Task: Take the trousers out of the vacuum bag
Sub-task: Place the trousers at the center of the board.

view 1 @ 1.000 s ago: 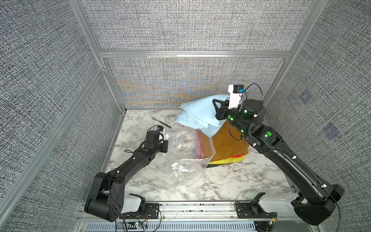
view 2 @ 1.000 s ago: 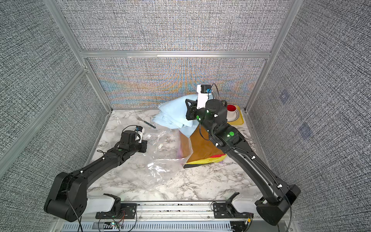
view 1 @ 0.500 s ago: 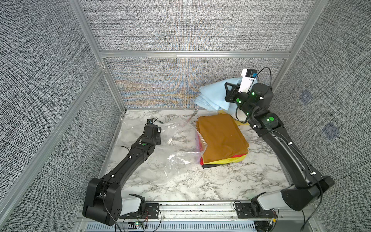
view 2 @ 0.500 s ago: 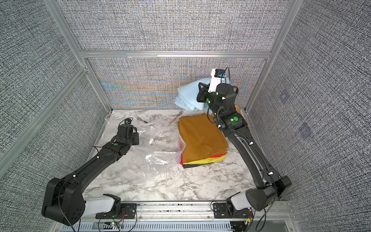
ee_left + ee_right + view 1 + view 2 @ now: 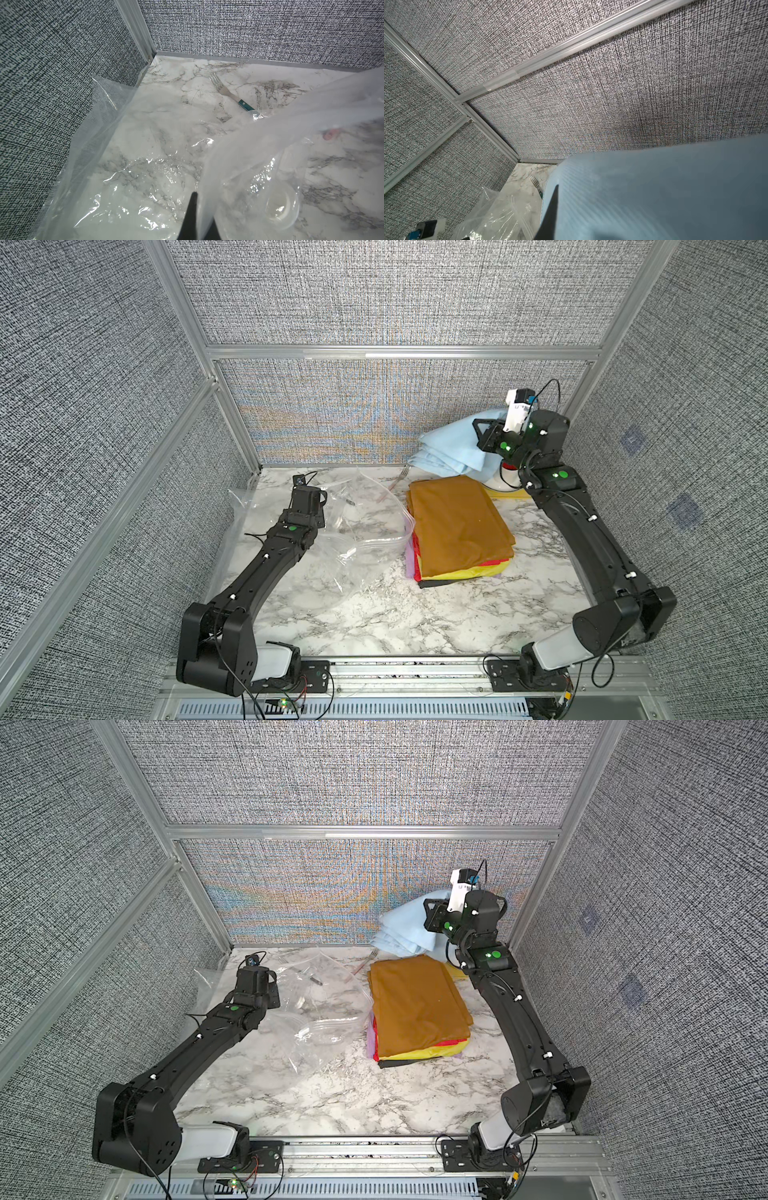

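**Trousers.** Five pairs lie as a folded stack (image 5: 457,526) on the table (image 5: 415,614), right of centre. Orange is on top, then red, yellow, lilac, w/ dark grey at the bottom. The sixth pair, the light blue trousers (image 5: 446,448), hangs in the air above the stack's far end, near the back wall. It is pinched in the right gripper (image 5: 481,435), jaws narrow and closed on the cloth.

**Vacuum bag** (image 5: 365,547). Slack on the table left of the stack; appears empty. The mouth rim sits just beside the stack's left edge. Whether any film still lies under the stack cannot be told. The valve (image 5: 278,205) shows thru the film in the left wrist view. The left gripper (image 5: 200,224) is clamped tight on a fold of film, toward the far-left corner.

**Change vs. 1 s ago.**
- The right arm was already high over the stack w/ the blue pair draped across it. It has since moved level toward the back-right corner, uncovering the stack.
- The left arm has drawn further toward the far-left corner, taking the bag w/ it. One bag corner now rides up the left wall (image 5: 145,472).

**Assessment.** Extraction looks essentially done. The remaining step is prob. to set the blue pair down clear of the bag.

**Other.** A fork (image 5: 225,91) lies beyond the bag; not involved.
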Action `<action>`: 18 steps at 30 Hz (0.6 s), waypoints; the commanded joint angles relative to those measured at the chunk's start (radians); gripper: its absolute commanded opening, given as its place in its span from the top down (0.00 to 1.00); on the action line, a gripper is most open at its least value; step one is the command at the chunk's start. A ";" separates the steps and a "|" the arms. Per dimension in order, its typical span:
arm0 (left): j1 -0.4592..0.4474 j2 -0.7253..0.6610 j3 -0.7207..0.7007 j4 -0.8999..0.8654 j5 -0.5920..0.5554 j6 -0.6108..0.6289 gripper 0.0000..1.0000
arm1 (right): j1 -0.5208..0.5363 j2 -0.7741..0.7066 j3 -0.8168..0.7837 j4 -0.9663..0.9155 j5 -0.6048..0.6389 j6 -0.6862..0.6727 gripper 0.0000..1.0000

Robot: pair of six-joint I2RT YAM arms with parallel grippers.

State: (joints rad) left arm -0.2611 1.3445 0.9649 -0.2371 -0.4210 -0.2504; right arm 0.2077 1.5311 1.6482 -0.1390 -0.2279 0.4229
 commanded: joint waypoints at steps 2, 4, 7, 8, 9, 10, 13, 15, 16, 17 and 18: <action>0.003 -0.010 -0.006 -0.005 -0.009 0.015 1.00 | -0.022 -0.006 -0.036 0.193 -0.159 0.033 1.00; 0.003 -0.019 -0.014 -0.004 -0.010 0.016 1.00 | -0.035 -0.011 -0.065 0.214 -0.205 0.055 1.00; 0.005 -0.027 -0.026 -0.004 -0.014 0.019 1.00 | -0.050 -0.029 -0.111 0.237 -0.251 0.104 1.00; 0.004 -0.028 -0.028 -0.004 -0.014 0.020 1.00 | -0.054 -0.037 -0.123 0.237 -0.255 0.118 1.00; 0.005 -0.028 -0.029 -0.002 -0.015 0.020 1.00 | -0.056 -0.047 -0.136 0.238 -0.257 0.131 1.00; 0.004 -0.028 -0.030 -0.002 -0.015 0.020 1.00 | -0.056 -0.057 -0.151 0.237 -0.258 0.144 1.00; 0.006 -0.024 -0.028 -0.001 -0.010 0.021 1.00 | -0.060 -0.096 -0.201 0.228 -0.251 0.192 1.00; 0.006 -0.021 -0.028 0.003 -0.009 0.022 1.00 | -0.065 -0.119 -0.233 0.217 -0.248 0.232 1.00; 0.005 -0.020 -0.027 0.004 -0.006 0.022 1.00 | -0.067 -0.133 -0.251 0.216 -0.246 0.248 1.00; 0.005 -0.018 -0.028 0.005 -0.006 0.023 1.00 | -0.068 -0.146 -0.267 0.209 -0.241 0.263 1.00; 0.006 -0.017 -0.025 0.005 -0.006 0.024 1.00 | -0.068 -0.155 -0.277 0.202 -0.231 0.273 1.00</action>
State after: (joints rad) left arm -0.2573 1.3220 0.9360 -0.2363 -0.4232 -0.2359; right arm 0.1421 1.4025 1.3865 -0.0357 -0.4507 0.6262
